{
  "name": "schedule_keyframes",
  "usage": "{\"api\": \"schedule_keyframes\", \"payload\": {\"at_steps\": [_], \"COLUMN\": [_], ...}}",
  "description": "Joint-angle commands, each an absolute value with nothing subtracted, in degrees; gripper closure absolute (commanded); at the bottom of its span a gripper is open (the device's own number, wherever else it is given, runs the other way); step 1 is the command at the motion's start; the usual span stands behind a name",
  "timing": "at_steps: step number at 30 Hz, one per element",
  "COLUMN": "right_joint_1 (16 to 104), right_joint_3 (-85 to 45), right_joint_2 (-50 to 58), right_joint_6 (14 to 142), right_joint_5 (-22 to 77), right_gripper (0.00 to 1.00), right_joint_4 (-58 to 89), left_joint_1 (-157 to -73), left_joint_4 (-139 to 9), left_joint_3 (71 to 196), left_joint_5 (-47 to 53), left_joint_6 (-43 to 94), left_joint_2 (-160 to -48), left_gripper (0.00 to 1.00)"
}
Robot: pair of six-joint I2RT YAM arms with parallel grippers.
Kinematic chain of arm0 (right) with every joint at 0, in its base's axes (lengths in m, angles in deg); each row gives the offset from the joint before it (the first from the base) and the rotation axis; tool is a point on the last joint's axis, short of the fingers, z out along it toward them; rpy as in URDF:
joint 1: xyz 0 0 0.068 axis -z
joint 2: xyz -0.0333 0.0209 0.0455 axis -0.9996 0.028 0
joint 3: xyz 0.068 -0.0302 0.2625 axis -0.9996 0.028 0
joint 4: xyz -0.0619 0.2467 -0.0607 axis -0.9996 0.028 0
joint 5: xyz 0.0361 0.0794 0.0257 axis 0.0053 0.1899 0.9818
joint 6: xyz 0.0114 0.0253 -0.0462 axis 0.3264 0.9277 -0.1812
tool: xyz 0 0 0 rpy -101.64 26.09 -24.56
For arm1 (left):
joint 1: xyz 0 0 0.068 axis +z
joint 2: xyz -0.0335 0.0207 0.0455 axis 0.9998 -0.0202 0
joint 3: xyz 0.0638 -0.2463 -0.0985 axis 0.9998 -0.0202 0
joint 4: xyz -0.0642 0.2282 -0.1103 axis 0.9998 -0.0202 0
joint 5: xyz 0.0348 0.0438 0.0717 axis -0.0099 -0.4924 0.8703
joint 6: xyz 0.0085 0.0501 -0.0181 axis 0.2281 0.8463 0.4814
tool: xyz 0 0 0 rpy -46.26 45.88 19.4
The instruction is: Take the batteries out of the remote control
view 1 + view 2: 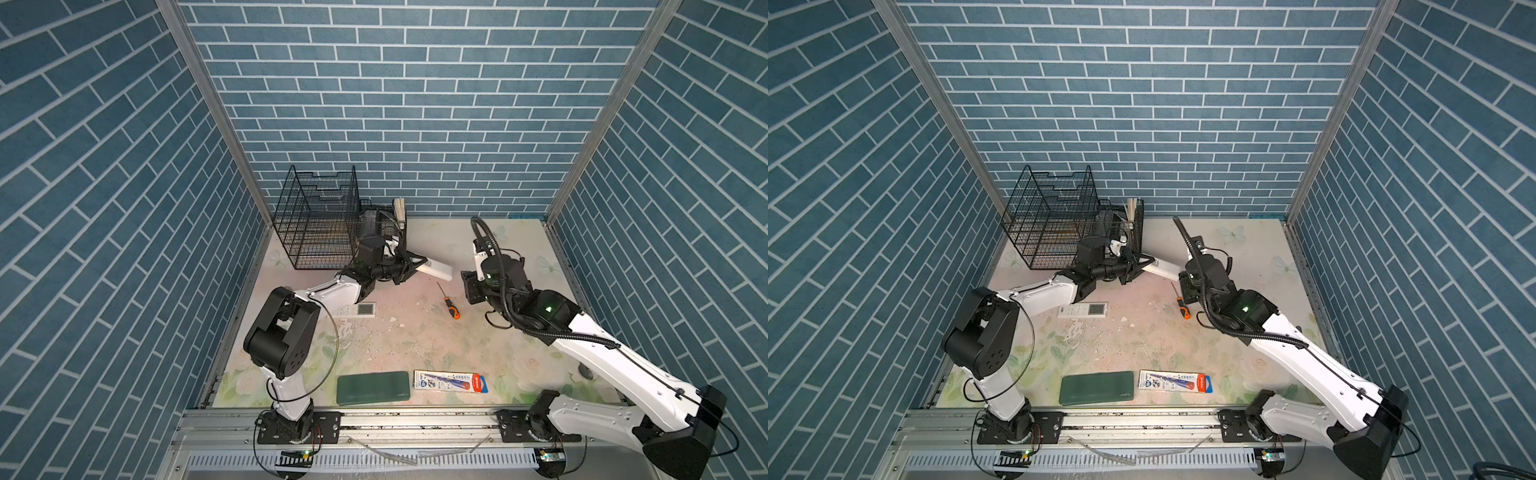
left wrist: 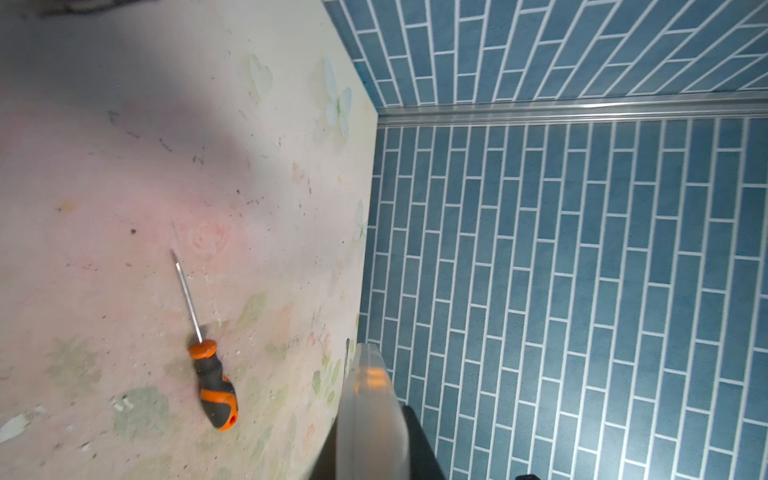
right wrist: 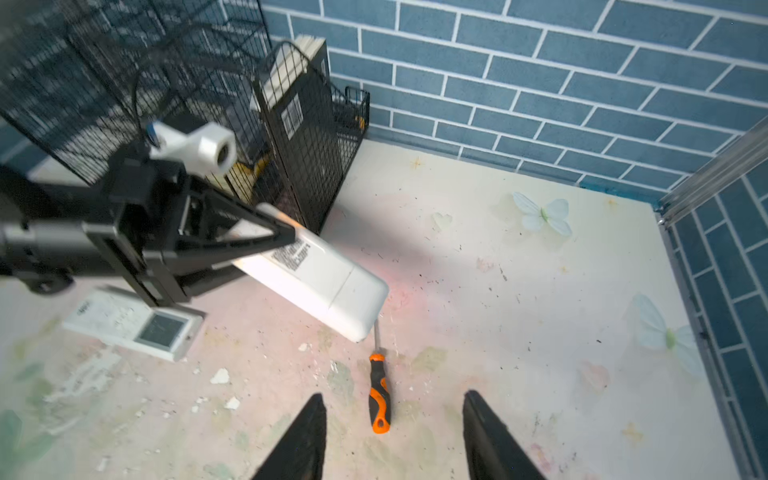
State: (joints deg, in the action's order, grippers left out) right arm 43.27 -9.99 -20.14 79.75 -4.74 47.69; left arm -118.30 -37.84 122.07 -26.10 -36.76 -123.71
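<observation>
Currently left gripper [image 3: 286, 237] clamped on remote [image 3: 320, 278] by one end, airborne; cover [image 3: 358, 305] shut, batteries unseen, presumably inside. Right gripper [image 3: 394, 395] spread, empty, near screwdriver [image 1: 451, 305]. Risk: push on cover pivots remote from grip; freed batteries roll away.

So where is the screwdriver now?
In both top views the screwdriver lies on the table, right of centre, near the free end of the white remote in the left gripper.

both top views are bright, lit evenly from above; the brick walls [image 1: 374, 104] bow toward the edges. in the right wrist view the wire rack [image 3: 104, 75], at the table's [image 2: 104, 187] 11 o'clock, is smeared and the raised remote [image 3: 324, 286] glares white. in the left wrist view a soft grey shadow crosses the table, and the remote's edge is out of focus.
</observation>
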Motion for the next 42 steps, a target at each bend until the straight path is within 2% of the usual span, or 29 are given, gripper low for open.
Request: {"api": "schedule_keyframes", "payload": {"at_steps": [1, 5, 15, 25, 42], "right_joint_1": [47.5, 51.9, 57.9, 58.3, 58.3], "right_joint_3": [-13.7, -12.8, -11.7, -14.1, -17.3], "right_joint_2": [-19.7, -19.2, -15.1, -8.5, -3.0], "right_joint_6": [91.2, 95.7, 99.0, 99.0, 97.7], "right_joint_5": [3.4, 10.9, 21.7, 25.9, 27.3], "right_gripper": [0.47, 0.46, 0.48, 0.51, 0.52], "right_joint_4": [51.6, 50.2, 43.8, 40.4, 38.6], "left_joint_1": [-119.7, -119.9, -120.0, -120.0, -120.0], "left_joint_4": [-19.3, -10.6, 11.3, 11.3, 11.3], "left_joint_3": [120.8, 116.8, 109.2, 108.2, 109.1], "left_joint_5": [-23.4, -21.2, -15.4, -16.2, -17.6], "left_joint_6": [-39.2, -39.9, -47.3, -47.2, -47.7], "left_joint_2": [-122.4, -122.4, -127.2, -127.9, -129.7], "left_gripper": [1.00, 1.00, 1.00, 1.00, 1.00]}}
